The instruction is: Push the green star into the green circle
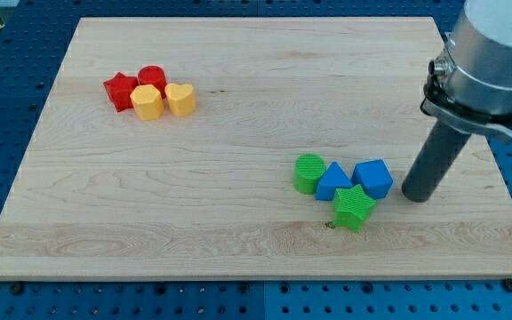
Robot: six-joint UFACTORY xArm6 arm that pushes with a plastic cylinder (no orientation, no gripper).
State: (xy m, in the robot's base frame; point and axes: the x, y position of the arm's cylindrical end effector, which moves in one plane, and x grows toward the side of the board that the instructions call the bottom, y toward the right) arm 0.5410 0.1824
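Note:
The green star [354, 209] lies at the lower right of the wooden board [238, 124]. It touches the blue triangle [332, 181] above it. The green circle [308, 172] sits just left of the blue triangle, a short way up and left of the star. A blue cube [373, 179] sits right of the triangle, just above the star. My tip [416, 195] rests on the board to the right of the blue cube and up and right of the star, apart from both.
A cluster at the upper left holds a red star [120, 91], a red cylinder [152, 78], a yellow hexagon [148, 102] and a yellow heart [181, 99]. The board's right edge lies close to my tip.

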